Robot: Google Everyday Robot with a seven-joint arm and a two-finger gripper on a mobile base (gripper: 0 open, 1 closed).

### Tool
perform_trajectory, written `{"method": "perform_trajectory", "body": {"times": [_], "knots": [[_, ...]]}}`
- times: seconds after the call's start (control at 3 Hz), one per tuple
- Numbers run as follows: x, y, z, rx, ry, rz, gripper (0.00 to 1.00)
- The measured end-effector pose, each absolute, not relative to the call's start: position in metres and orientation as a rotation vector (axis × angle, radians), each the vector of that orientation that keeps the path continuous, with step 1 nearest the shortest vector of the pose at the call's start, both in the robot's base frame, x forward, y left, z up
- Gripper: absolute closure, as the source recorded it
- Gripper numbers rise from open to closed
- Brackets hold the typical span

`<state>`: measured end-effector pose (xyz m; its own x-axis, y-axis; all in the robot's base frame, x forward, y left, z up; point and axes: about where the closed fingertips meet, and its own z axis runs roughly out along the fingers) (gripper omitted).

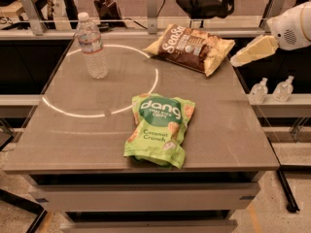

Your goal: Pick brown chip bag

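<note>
**End effector beside the brown chip bag at the far right of the worktop, bag not yet grasped**

Nearest, the green dang Coconut Crunch bag (158, 130) lay flat toward the front of the worktop (223, 125). Further back on the left, a water bottle (92, 45) stood upright. At the far edge the brown chip bag (192, 47) lay flat, its tan corner pointing at the end effector (239, 59), which hung just beside that corner without clearly touching it. Whether it was released or clenched could not be told. A low sideways approach would likely shove the light bag toward the back edge, and a pinch on the crinkly corner alone might slip free.
</note>
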<state>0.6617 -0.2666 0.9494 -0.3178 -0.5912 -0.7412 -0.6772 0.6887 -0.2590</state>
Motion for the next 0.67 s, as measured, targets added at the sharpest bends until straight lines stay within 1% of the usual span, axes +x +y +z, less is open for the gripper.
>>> {"method": "perform_trajectory", "body": {"times": [0.67], "knots": [[0.683,-0.246,0.935,-0.990,2.055,0.173,0.00]]}}
